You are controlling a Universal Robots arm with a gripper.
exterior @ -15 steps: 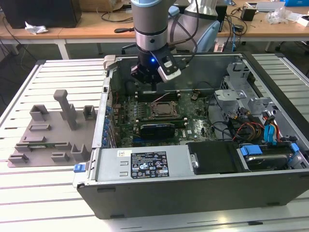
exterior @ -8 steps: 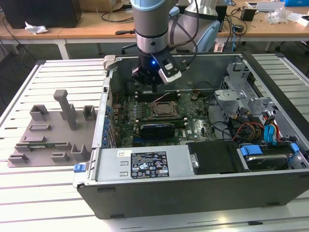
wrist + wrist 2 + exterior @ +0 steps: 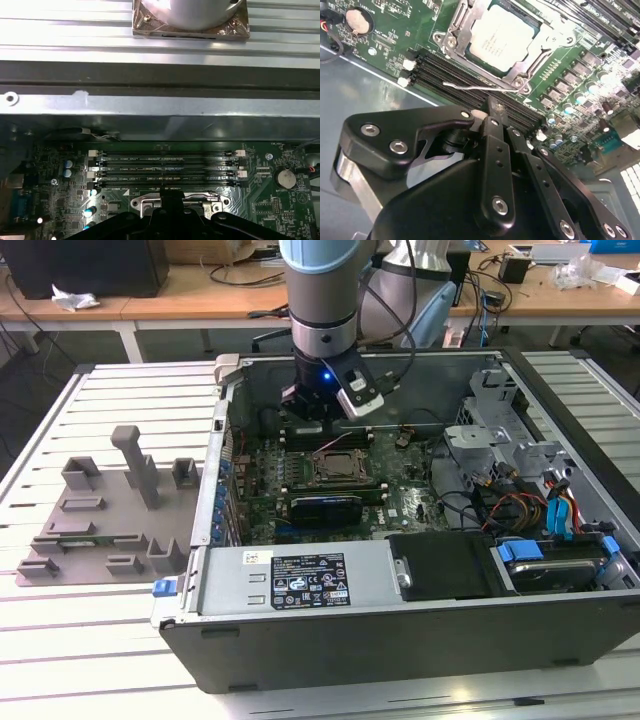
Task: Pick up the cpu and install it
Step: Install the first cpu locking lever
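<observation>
Exterior view: slatted table (image 3: 100, 400) under the open case (image 3: 400, 640), desks (image 3: 200, 300) behind; gripper (image 3: 303, 412) pressed together near cpu (image 3: 335, 468).

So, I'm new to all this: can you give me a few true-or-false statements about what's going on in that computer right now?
1. The cpu lies in the socket on the green board. True.
2. The gripper holds the cpu up above the case. False: the cpu sits in the socket, apart from the gripper, which hangs by the memory slots.
3. A grey tray lies outside the computer case, at the exterior view's left. True.
4. The computer case is closed. False: it lies open, with the board showing.
</observation>
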